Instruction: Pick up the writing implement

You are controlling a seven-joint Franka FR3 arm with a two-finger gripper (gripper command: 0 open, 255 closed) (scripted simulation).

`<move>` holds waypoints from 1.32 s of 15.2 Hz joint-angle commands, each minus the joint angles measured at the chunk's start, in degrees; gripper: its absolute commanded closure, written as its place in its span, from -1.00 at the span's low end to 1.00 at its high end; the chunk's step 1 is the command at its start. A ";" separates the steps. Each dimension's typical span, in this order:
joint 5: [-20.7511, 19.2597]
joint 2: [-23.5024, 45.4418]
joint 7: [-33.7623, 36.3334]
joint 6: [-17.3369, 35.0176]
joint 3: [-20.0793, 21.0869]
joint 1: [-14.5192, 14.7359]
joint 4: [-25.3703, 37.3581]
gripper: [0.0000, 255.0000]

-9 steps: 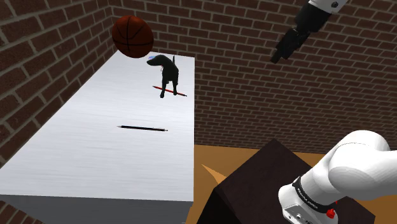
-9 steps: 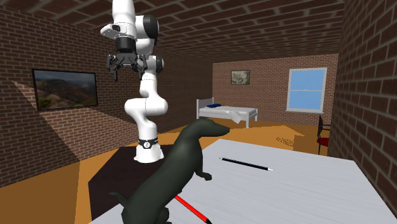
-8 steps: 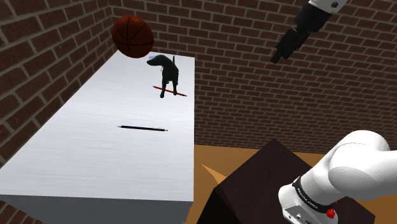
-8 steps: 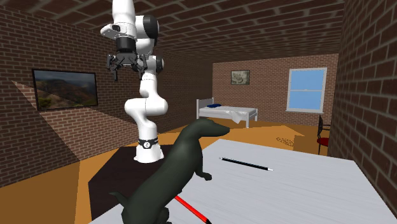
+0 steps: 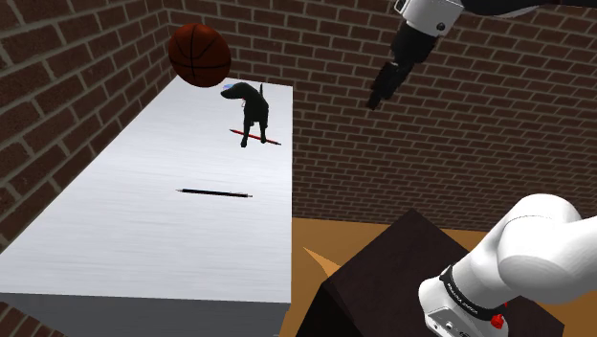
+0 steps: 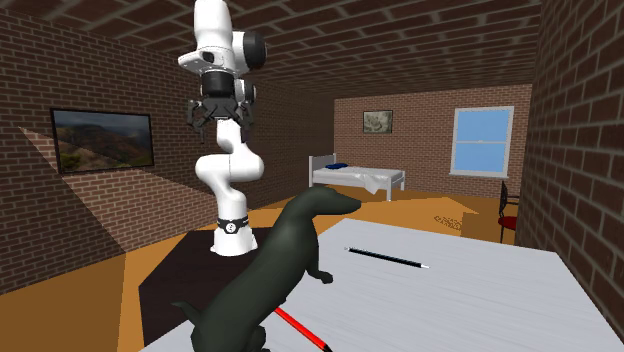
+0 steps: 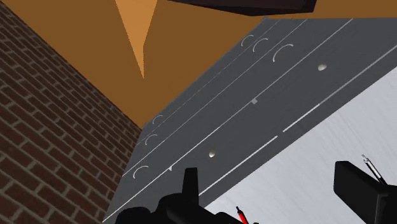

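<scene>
A thin black pencil (image 5: 214, 192) lies flat near the middle of the white table (image 5: 143, 239); it also shows on the table (image 6: 480, 300) as the black pencil (image 6: 388, 258). A red pen (image 5: 271, 142) lies under a black dog figure (image 5: 254, 110) farther back, and the red pen (image 6: 303, 331) pokes out beneath the dog (image 6: 285, 270). My gripper (image 5: 378, 99) hangs high in the air, off the table's side and well above both. My gripper (image 6: 221, 120) is open with nothing between its fingers. In the wrist view the red pen's tip (image 7: 242, 216) peeks out by a dark shape.
A basketball (image 5: 199, 55) sits at the table's far end against the brick wall. The table's grey front with drawers (image 7: 242, 121) drops to an orange floor. My dark stand (image 5: 402, 278) is beside the table at the shoulder view's lower right.
The arm has swung toward the table, carrying the gripper to the shoulder view's left and slightly lower. The pencil, pen, dog and ball have not moved.
</scene>
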 commanded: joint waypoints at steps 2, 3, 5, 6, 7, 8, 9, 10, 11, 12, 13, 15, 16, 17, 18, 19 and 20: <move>0.54 5.21 -1.26 2.64 1.37 1.77 1.45 -1.00; 0.70 6.85 -1.61 3.44 1.88 2.34 1.91 -1.00; 0.96 10.16 -2.30 4.97 2.92 3.45 2.94 -1.00; 1.06 11.82 -2.63 5.68 3.45 3.99 3.50 -1.00; 1.14 13.49 -2.95 6.37 3.98 4.51 4.10 -1.00; 1.19 15.16 -3.26 7.03 4.52 5.02 4.73 -1.00; 1.21 16.83 -3.57 7.66 5.07 5.53 5.39 -1.00; 1.21 18.50 -3.86 8.26 5.62 6.03 6.09 -1.00; 1.18 20.18 -4.13 8.83 6.16 6.52 6.81 -1.00; 1.11 21.86 -4.40 9.37 6.71 7.02 7.56 -1.00; 1.02 23.54 -4.65 9.88 7.27 7.50 8.34 -1.00; 0.74 26.90 -5.11 10.81 8.38 8.45 9.99 -1.00; 0.56 28.59 -5.32 11.24 8.93 8.93 10.85 -1.00; 0.34 30.27 -5.51 11.63 9.47 9.42 11.74 -1.00; 0.08 31.95 -5.69 11.99 10.01 9.91 12.65 -1.00; -0.20 33.63 -5.86 12.33 10.55 10.40 13.59 -1.00; -0.51 35.32 -6.02 12.63 11.07 10.90 14.55 -1.00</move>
